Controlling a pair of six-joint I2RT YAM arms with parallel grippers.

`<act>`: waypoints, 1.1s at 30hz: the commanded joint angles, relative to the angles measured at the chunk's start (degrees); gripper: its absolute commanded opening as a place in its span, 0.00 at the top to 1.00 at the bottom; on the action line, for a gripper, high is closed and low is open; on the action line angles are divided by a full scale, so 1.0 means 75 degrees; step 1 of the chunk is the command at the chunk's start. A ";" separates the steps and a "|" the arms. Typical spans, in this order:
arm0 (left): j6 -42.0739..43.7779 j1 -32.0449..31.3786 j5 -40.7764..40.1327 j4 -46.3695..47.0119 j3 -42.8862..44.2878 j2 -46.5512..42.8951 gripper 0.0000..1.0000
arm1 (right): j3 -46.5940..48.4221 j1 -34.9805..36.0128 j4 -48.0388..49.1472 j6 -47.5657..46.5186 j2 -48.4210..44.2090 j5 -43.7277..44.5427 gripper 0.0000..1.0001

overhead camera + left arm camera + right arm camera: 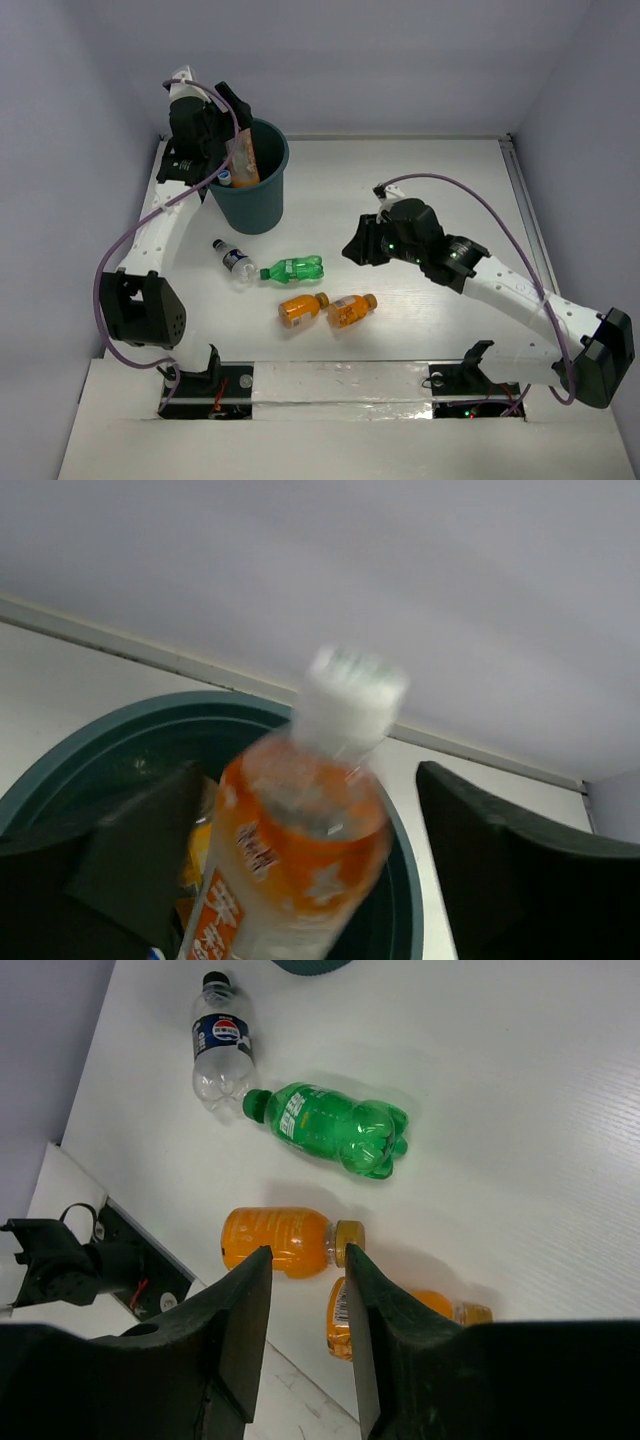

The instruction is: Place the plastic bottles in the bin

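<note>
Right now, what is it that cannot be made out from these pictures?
- Contents of the bin: in the top external view the left arm and an orange bottle cover its mouth, so the bottles inside cannot be counted.
- That bottle's label: blurred in the left wrist view.
- A lying orange bottle: half hidden behind the right tool in the right wrist view.
- The bin in that view: cut off by the top edge.
</note>
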 commanded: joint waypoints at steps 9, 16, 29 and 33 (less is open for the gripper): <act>-0.0262 0.0040 -0.0713 -0.0618 -0.0544 -0.2070 0.07 | 0.0973 0.0239 0.0202 -0.0637 0.0824 -0.0314 0.29; -0.0743 0.0111 -0.1124 -0.2317 -0.1703 -0.4142 0.71 | 0.2308 0.0309 -0.0266 -0.2205 0.2347 -0.1030 0.55; -0.2711 0.0591 0.0338 -0.4629 -0.5430 -0.5763 0.84 | 0.3610 0.0379 -0.0454 -0.4154 0.4551 -0.2061 0.11; -0.2981 0.0591 0.0926 -0.4324 -0.6263 -0.5775 0.32 | 0.3727 0.0450 -0.0618 -0.4610 0.5032 -0.2307 0.09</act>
